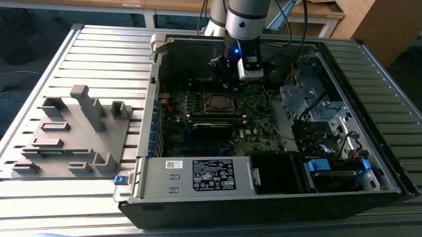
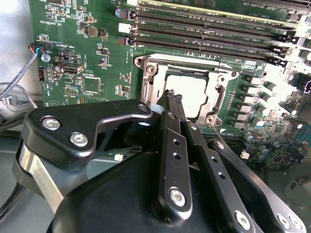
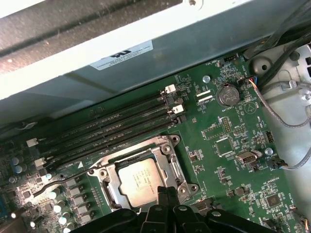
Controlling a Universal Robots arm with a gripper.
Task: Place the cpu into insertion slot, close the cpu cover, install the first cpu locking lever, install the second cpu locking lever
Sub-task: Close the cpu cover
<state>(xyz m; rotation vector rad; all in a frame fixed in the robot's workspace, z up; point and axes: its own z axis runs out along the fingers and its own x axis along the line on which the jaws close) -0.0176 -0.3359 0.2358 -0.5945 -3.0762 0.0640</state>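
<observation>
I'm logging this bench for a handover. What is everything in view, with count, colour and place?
table: one, grey, slatted, under everything
computer case: one, black and grey, open, on the table
holder rack: one, grey, on the table at the exterior view's left of the case
power supply: one, grey, at the case's near edge
motherboard: one, green, inside the case
memory slots: several, black, long, beside the cpu cover
coin battery: one, silver, on the motherboard
cpu: one, silver-grey, under its cover
cpu cover: one, shiny metal frame, lying flat around the cpu
arm: one, silver-grey, above the motherboard
gripper: one, black, fingertips together at the cover's edge
</observation>
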